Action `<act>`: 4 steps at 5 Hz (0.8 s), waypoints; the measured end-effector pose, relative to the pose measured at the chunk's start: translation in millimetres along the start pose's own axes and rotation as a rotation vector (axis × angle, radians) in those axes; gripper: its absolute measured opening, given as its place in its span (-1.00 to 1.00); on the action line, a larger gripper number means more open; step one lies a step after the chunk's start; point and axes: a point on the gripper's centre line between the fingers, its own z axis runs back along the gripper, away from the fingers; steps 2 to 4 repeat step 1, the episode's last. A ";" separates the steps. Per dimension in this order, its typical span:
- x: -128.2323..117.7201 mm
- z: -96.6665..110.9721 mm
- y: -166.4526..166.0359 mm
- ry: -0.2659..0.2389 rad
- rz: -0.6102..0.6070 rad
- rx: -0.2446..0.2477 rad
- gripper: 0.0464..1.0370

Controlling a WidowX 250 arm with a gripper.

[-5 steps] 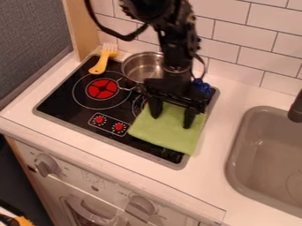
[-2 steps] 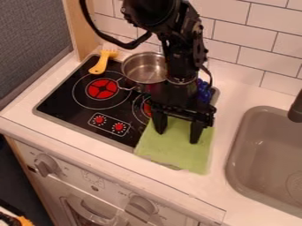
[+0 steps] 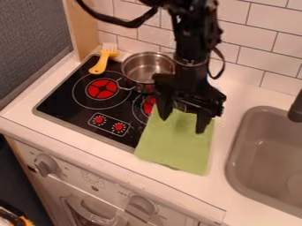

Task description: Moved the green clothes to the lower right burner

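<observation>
Hanging near the metal pot [image 3: 141, 68], above the green cloth [image 3: 177, 148].
My pincer [image 3: 183, 123] stands wide open, gripping nothing; whether it touches the cloth, I cannot tell.

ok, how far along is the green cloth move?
Looks done: cloth spread on the stove's front right corner. Not in hand: gripper over its upper part, fingers apart; contact unclear. Left, probably: nudge it back, since it overhangs onto the counter and the burner shows red beside it.
</observation>
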 end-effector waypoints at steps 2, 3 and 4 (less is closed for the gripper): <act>-2.1 1.5 -3.9 0.004 -0.017 0.020 0.93; -2.1 1.5 -3.9 0.004 -0.017 0.020 0.93; -2.1 1.5 -3.9 0.004 -0.017 0.020 0.93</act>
